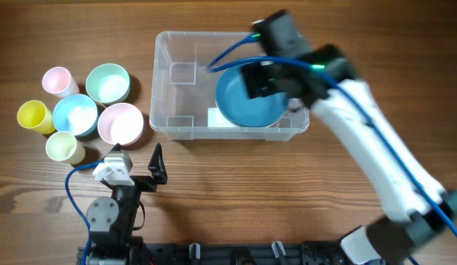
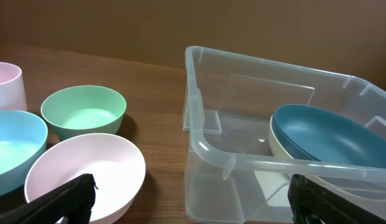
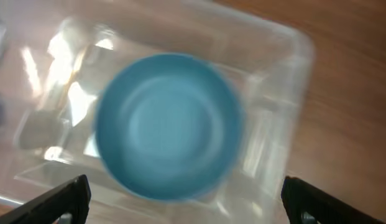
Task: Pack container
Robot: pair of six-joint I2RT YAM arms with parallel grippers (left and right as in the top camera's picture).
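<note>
The clear plastic container [image 1: 169,73] stands at the middle back of the table, with a white label on its bottom. A blue bowl [image 1: 246,99] lies inside its right half. In the left wrist view the blue bowl [image 2: 323,134] rests in a cream bowl [image 2: 275,144] inside the container [image 2: 205,146]. My right gripper [image 1: 266,79] hovers over the container, open and empty. Its view is blurred and looks down on the blue bowl [image 3: 168,124] and the container [image 3: 286,74]. My left gripper [image 1: 138,163] is open and empty, near the table's front and before the container's left corner.
Left of the container stand a pink cup [image 1: 57,79], a green bowl [image 1: 108,82], a yellow cup [image 1: 33,115], a light blue bowl [image 1: 75,114], a pink bowl [image 1: 121,123] and a pale yellow cup [image 1: 64,146]. The pink bowl [image 2: 87,171] lies just ahead of my left gripper [image 2: 193,205].
</note>
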